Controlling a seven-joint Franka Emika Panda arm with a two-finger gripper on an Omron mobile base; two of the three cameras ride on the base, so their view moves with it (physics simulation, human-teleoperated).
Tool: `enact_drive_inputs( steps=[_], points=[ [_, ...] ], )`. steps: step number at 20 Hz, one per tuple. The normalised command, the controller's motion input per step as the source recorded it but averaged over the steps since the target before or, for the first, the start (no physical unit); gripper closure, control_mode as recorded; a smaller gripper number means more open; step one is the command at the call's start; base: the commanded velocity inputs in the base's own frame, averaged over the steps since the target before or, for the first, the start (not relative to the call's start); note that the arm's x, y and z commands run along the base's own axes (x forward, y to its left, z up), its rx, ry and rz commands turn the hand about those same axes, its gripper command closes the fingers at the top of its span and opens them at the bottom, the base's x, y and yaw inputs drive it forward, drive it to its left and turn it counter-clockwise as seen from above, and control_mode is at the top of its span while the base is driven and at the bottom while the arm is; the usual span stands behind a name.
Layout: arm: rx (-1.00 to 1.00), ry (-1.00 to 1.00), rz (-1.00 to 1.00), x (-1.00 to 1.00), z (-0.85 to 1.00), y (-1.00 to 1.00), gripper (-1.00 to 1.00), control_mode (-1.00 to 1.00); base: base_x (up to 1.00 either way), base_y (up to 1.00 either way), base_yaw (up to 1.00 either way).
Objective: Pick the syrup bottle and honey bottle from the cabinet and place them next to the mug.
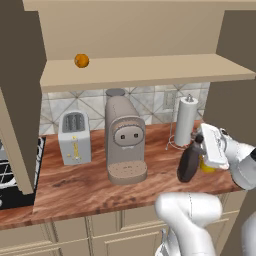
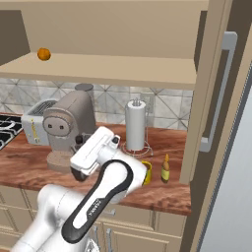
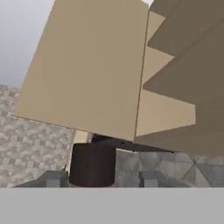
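While the beige cabinet (image 1: 150, 70) spans the wall with its wide tan shelf over the wooden counter (image 1: 95, 185), the white arm reaches low across the counter's right end, below that shelf. On the shelf's left part sits a round orange fruit (image 1: 81, 60). Down on the counter stand a grey coffee machine (image 1: 124, 140), a toaster (image 1: 74, 137) to its left, and a paper towel roll (image 2: 136, 125) on its holder near the tiled wall.

Clamped in the gripper (image 3: 99, 178) is the syrup bottle (image 1: 190, 161): in the left base view the dark bottle hangs directly off the hand, its body sticking out to the hand's left and standing roughly upright, low over the counter. In the hand view its black cap rises between the two finger tips (image 3: 53, 178), which press in on either side, so the jaws are closed on the bottle rather than together.

Just behind the held bottle and the hand is the yellow mug (image 2: 145, 172), partly hidden by the arm in both base views. The honey bottle (image 2: 166, 169) stands upright on the counter just to the right of the mug, near the cabinet's side door, apart from the gripper.
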Motion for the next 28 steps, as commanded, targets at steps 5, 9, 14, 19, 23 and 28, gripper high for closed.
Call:
enact_drive_inputs(
  steps=[5, 9, 14, 19, 23, 28],
  points=[
    [-0.01, 0.09, -0.10, 1.00, -0.24, -0.26, 1.00, -1.00, 0.00, 0.00, 0.00],
    [-0.02, 0.04, -0.07, 0.93, -0.45, -0.35, 1.00, -1.00, 0.00, 0.00, 0.00],
    [0.00, 0.00, -0.04, 0.69, -0.40, -0.47, 1.00, -1.00, 0.00, 0.00, 0.00],
    [0.00, 0.00, -0.03, 0.67, -0.26, -0.43, 1.00, -1.00, 0.00, 0.00, 0.00],
    [-0.01, 0.00, -0.05, 0.58, -0.19, -0.29, 1.00, -1.00, 0.00, 0.00, 0.00],
    [0.00, 0.00, -0.05, 0.10, -0.24, -0.39, 1.00, -1.00, 0.00, 0.00, 0.00]
  ],
)
